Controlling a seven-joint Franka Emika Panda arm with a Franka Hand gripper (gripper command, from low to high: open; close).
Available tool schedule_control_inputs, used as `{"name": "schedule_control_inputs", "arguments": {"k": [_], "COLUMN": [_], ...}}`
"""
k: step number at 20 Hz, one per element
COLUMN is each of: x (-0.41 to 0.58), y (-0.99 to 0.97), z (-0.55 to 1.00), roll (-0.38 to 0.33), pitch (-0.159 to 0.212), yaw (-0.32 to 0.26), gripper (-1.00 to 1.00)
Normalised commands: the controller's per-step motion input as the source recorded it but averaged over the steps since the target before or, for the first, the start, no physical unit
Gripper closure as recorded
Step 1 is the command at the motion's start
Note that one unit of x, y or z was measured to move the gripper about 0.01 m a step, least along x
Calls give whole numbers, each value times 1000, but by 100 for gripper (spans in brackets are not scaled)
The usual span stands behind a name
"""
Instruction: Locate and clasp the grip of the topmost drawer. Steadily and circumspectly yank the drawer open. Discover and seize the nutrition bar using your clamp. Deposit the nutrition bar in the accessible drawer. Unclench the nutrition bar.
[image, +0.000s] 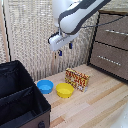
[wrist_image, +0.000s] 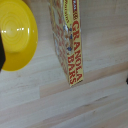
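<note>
- Hanging in the air above the desk (image: 100, 100), the pincer (image: 65, 49) on the white arm (image: 75, 15) carries nothing; its two dark blue-tipped fingers (image: 60, 52) point downward with a wide gap between them, so it looks released.
- Below the pincer and a little toward the exterior view's right stands the nutrition bar (image: 77, 79), a yellow-orange box with red print, resting on the light wooden desk, apart from the fingers.
- In the wrist view the nutrition bar (wrist_image: 67, 42) shows its narrow side, with red letters reading "GRANOLA BARS".
- A yellow bowl (image: 64, 90) sits just beside the box on the exterior view's left; whether the two touch I cannot tell. The wrist view shows the yellow bowl (wrist_image: 15, 32) close beside the box with a strip of bare wood between them.
- A blue bowl (image: 45, 86) lies further toward the exterior view's left, near the yellow one.
- A black bin (image: 20, 100) fills the lower corner on the exterior view's left.
- On the exterior view's right stands the dresser (image: 95, 37); the topmost drawer (image: 114, 32) is closed, its silver handle (image: 116, 32) across the front, with a like drawer (image: 110, 59) below it.
</note>
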Motion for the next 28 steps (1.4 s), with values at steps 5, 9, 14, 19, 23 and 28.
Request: {"name": "schedule_control_inputs", "arguments": {"k": [5, 9, 14, 19, 23, 28], "x": [342, 219, 178, 67, 4, 0], "y": [102, 193, 198, 65, 10, 3], "z": [385, 403, 364, 62, 0, 0], "roll": [-292, -252, -274, -373, -375, -375], "pitch": [57, 113, 102, 25, 1, 0], "yaw": [-7, -10, 0, 38, 75, 92], "gripper": [-100, -100, -100, -100, -100, -100]}}
